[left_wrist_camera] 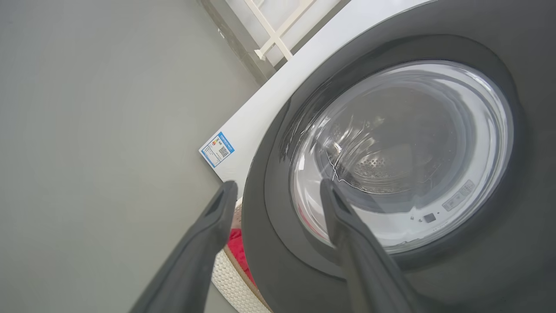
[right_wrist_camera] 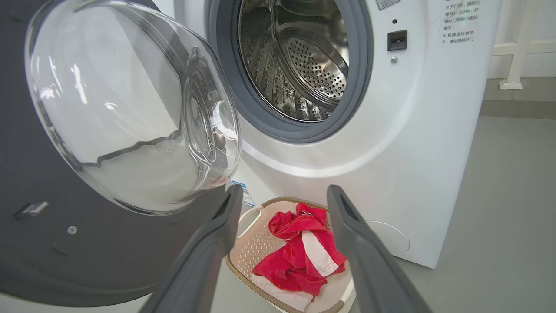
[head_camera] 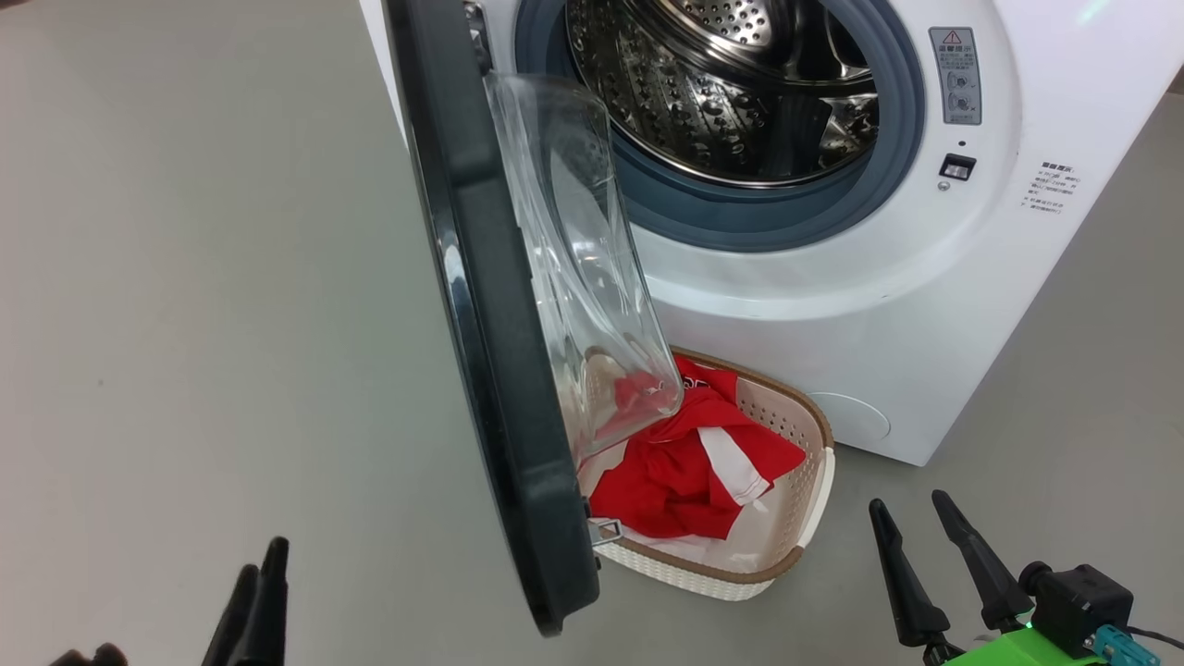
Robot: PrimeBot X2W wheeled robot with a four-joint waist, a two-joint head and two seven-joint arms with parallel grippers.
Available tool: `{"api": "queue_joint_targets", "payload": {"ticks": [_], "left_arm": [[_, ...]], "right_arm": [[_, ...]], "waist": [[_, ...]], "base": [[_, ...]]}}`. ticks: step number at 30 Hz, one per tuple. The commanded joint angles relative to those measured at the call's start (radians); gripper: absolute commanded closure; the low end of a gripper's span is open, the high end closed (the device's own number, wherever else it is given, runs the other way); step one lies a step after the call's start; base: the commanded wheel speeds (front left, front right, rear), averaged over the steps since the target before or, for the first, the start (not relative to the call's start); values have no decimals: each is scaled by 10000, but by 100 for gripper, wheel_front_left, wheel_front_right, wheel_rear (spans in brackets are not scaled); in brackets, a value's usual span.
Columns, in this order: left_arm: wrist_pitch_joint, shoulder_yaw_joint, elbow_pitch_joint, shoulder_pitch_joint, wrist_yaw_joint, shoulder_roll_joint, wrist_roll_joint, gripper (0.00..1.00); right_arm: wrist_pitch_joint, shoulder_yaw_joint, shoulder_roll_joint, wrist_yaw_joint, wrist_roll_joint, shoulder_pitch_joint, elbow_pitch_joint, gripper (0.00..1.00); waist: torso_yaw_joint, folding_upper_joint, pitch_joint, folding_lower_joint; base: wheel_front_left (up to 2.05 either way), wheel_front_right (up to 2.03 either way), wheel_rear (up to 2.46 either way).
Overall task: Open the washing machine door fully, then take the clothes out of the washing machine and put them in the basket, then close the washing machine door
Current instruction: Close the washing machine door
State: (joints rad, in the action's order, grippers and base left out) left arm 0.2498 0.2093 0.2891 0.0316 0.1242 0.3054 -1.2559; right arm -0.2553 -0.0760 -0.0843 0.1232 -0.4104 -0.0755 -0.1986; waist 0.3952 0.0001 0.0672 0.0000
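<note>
- Floor (head_camera: 185, 277): you have a plain, matte grey surface covering the whole left half of the head view and running along the right edge of the frame.
- Room: in the left wrist view, a white rail frame (left_wrist_camera: 273, 30) stands at the top centre behind the machine. In the right wrist view, a white post (right_wrist_camera: 517, 43) and a grey skirting strip sit at the upper right.
- Washing machine (head_camera: 832, 305): the white cabinet occupies the upper right of the head view. You can see the perforated steel drum (head_camera: 721, 92) through its grey rubber ring (head_camera: 740, 222).
- Washing machine door (head_camera: 490, 370): it stands swung out, edge-on at frame centre, and its clear glass bowl overhangs the left part of the basket.
- Basket (head_camera: 814, 481): it stands on the floor just in front of the cabinet base, at lower centre.
- Clothes (head_camera: 684, 462): the red and white fabric lies bunched inside the basket.
- Left tool (head_camera: 264, 560): it is at the lower left, with its fingers spread and gripping nothing. In its wrist view it faces the door's outer side.
- Right tool (head_camera: 909, 501): it is at the lower right, with its fingers spread and gripping nothing, apart from the basket.
</note>
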Motion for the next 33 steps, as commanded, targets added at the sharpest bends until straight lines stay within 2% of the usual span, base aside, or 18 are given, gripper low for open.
{"api": "queue_joint_targets", "payload": {"ticks": [1,5,9,15,20,25,33], "left_arm": [[116,-540,-256,2,65,67,262,0],[118,-1185,-381,-231,65,-429,1876,0],[118,-1651,-445,-449,65,-883,3957,0],[119,-2603,-653,-661,65,-1697,7734,0],[119,-3199,-1287,-864,65,-2356,10265,0],[119,-3468,-1693,-1051,-95,-2532,11089,0],[120,-3050,-1493,-1145,-338,-2548,10805,0]], "right_arm": [[-65,-205,-78,75,133,147,225,0],[-65,-156,-92,75,135,187,223,0],[-65,-130,-83,75,144,209,228,0],[-65,-81,-90,75,142,252,231,0],[-65,-44,-95,75,148,300,229,0],[-65,-40,-95,75,153,326,213,0],[-65,-6,-107,75,160,350,206,0]], "waist": [[2,-1,10,0],[-5,-1,36,0],[-24,-1,43,0],[-2,-1,96,0],[-2,-1,133,0],[-29,-1,139,0],[-23,-1,201,0]], "base": [[0,0,0],[0,0,0],[0,0,0],[0,0,0],[0,0,0],[0,0,0],[0,0,0]]}}
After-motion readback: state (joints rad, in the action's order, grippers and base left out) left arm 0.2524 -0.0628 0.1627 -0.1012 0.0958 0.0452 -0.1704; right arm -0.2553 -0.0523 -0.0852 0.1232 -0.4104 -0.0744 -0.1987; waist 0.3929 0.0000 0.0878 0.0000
